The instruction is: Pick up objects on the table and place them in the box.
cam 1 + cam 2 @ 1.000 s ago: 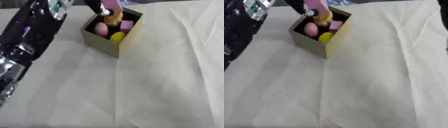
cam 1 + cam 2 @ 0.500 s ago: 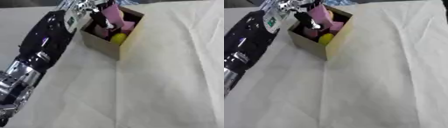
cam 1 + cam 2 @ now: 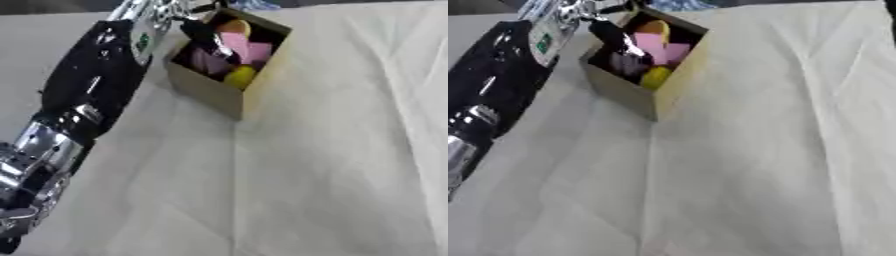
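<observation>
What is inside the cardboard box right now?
The box holds pink pieces, a yellow object and an orange-yellow one. The left robot hand reaches in, covering whatever lies beneath it.

Tan box (image 3: 208, 92); pink (image 3: 246, 48), yellow (image 3: 239, 76) items; white cloth (image 3: 332, 165).

The table (image 3: 332, 165) is covered by a creased white cloth (image 3: 745, 190). One cardboard box (image 3: 210, 95) is seen standing directly on the cloth, toward 11 o'clock of the surface, turned cornerwise. Pink and yellow items are held inside it. Fold lines are noted running from 12 to 6 o'clock.
</observation>
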Controlling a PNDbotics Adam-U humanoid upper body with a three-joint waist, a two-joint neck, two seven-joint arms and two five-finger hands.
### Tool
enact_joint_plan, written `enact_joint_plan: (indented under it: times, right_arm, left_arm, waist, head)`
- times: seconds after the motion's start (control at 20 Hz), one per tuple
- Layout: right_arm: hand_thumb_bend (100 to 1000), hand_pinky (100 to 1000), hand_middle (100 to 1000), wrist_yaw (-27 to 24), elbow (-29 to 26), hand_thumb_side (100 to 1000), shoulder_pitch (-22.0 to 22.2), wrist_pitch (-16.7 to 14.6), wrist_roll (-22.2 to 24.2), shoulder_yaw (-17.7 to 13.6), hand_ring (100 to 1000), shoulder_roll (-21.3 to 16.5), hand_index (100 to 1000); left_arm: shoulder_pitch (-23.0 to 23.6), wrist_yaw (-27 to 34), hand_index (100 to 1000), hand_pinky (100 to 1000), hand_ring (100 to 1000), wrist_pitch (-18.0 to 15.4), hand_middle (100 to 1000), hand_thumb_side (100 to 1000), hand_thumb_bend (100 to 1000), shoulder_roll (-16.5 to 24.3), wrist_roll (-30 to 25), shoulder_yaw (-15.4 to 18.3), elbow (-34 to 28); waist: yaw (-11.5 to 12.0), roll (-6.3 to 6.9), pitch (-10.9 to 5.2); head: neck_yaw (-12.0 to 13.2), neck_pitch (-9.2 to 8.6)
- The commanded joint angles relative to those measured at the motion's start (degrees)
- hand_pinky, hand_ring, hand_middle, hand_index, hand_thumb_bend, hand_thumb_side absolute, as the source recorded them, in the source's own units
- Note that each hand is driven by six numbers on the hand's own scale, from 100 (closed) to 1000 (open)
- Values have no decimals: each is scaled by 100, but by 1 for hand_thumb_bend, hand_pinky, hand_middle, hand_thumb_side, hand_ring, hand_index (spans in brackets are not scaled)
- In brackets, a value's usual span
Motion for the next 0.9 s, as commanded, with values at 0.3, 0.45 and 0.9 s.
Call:
enact_joint_plan:
  times: [0.3,0.45,0.9]
  right_arm:
    - [100,905,593,-19,-110,613,-21,-27,-26,-21,865,17,705]
    - [100,906,598,9,-110,600,-51,-58,-32,-2,867,33,709]
    - [100,906,610,229,-110,570,-178,-199,-75,45,871,186,719]
  left_arm:
    - [149,500,872,821,808,319,777,576,480,288,630,310,-1249]
    - [737,1754,825,769,743,753,701,531,363,712,1565,540,-2833]
    - [3017,4149,833,751,725,1724,683,606,324,1743,3767,1199,-5832]
  waist:
    - [101,-61,-297]
    - [202,-65,-355]
    - [380,-174,-475]
  head:
    - [-86,160]
    - [-264,241]
    - [-429,227]
